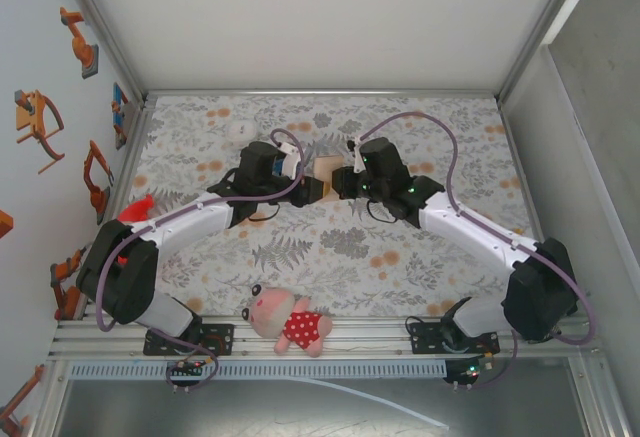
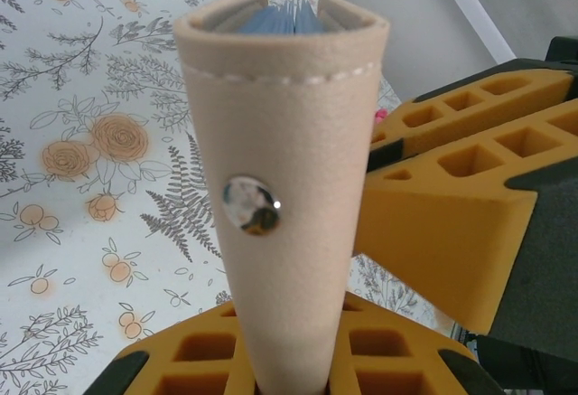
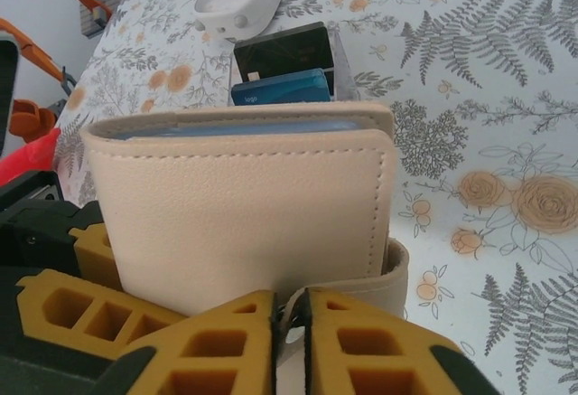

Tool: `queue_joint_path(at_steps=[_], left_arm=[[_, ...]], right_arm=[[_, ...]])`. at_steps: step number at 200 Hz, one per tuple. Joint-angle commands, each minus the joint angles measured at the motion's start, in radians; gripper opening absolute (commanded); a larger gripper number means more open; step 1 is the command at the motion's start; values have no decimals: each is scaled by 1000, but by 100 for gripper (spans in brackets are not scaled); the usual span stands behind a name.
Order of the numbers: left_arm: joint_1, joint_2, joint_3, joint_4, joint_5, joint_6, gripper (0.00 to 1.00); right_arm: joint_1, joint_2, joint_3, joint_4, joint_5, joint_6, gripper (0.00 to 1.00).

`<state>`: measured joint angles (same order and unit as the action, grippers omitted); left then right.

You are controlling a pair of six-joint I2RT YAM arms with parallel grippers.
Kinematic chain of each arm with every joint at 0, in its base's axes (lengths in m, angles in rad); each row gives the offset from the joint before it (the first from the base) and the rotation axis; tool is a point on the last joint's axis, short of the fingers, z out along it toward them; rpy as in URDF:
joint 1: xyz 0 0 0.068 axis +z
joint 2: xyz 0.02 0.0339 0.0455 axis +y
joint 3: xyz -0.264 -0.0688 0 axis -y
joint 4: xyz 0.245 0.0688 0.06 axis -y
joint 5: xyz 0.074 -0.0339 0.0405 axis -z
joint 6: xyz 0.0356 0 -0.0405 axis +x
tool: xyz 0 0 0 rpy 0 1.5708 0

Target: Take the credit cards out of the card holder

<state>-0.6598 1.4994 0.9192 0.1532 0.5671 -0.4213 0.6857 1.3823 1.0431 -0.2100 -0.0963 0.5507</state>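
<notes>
The tan leather folding card holder (image 1: 328,169) sits at the centre of the top view, between both arms. Left gripper (image 2: 289,363) is clamped on its lower end. Right gripper (image 3: 291,323), almost closed, pinches its snap tab. Bluish sleeve edges (image 2: 275,23) show inside, and a dark card and a blue card are already out.

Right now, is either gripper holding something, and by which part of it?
Both hold the card holder: the left gripper clamps the end opposite its open edge, and the right gripper pinches its tab.
</notes>
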Motion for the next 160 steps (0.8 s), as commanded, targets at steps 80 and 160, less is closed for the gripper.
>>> queue_joint_path(at_steps=[80, 160], left_arm=[[7, -76, 8, 31, 40, 47, 0], [13, -131, 6, -35, 76, 105, 0]], right_arm=[[-46, -85, -35, -86, 96, -42, 6], [-155, -172, -164, 139, -258, -94, 57]])
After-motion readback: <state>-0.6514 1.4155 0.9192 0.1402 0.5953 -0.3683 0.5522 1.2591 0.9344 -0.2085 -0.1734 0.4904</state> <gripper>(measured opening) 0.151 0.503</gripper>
